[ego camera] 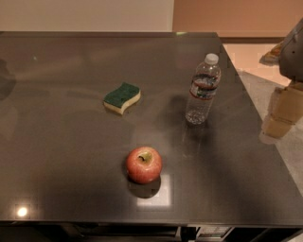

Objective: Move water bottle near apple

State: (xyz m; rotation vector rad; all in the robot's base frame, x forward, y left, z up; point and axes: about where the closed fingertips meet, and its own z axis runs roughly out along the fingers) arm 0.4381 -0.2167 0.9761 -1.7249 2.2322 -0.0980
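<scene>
Closest to you was the near edge of the dark grey, shiny table point(71, 156). A small bright spot of light point(21, 211) sat close to its near left corner.

A little way in from the near edge, about halfway along it, you had the round red apple with a yellow-green patch around its stem point(144, 164). It rested on the table with the stem end up. A pale square of reflected light point(154, 196) lay on the table just in front of it.

Farther back, out past the right edge of the table, hung the grey and tan gripper point(274, 127). It was over the floor and not over the table. It was well apart from the bottle and touched nothing on the table. You could not tell if it was wide or narrow.

Farther still stood the small clear plastic water bottle with a white cap and a dark label edged in red point(202, 90). It was upright on the table, near the right edge and in the far half. It was well apart from the apple, behind it and off to the right.

To the left of the bottle, near the middle of the table, lay the wavy sponge, green on top and yellow below point(122, 98). It lay flat and touched nothing else.

Beyond the far edge you saw a pale wall point(85, 14).
</scene>
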